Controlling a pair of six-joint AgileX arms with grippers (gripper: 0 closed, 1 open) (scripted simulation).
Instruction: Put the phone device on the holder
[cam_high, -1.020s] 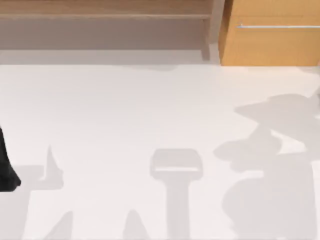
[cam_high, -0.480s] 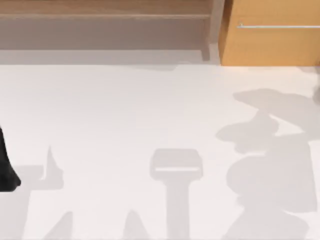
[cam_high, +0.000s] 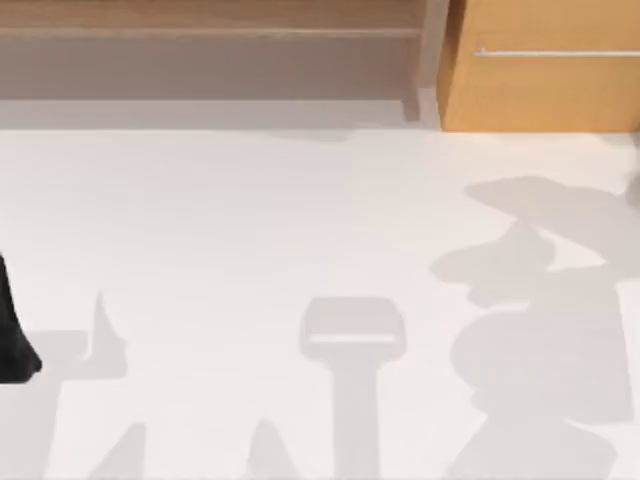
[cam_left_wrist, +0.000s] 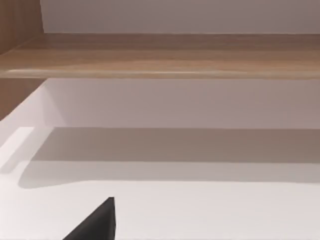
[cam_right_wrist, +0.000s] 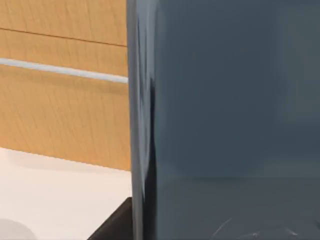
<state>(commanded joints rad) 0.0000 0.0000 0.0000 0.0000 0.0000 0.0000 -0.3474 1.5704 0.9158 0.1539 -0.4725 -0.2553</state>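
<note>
**Phone held close to the right wrist camera, holder not yet reached**

While the phone device (cam_right_wrist: 225, 115) stands upright directly before the right wrist camera, its glossy dark blue-grey face is seen very near, with a wooden cabinet front (cam_right_wrist: 60, 100) and its silvery handle bar (cam_right_wrist: 60, 70) behind it. It is judged that the phone is carried by the right arm, but whether the right jaws are closed on it cannot be told. A dark part of the left arm (cam_high: 12, 330) is seen at the left edge of the white desk (cam_high: 250, 220), apparently parked; the state of its jaws cannot be told either. On the desk, a pale shape like a stand (cam_high: 352, 335) is seen, perhaps only a shadow.

A risk is judged here: if the phone is lowered tilted or beside the holder, it could slip off and fall flat on the desk.
</note>
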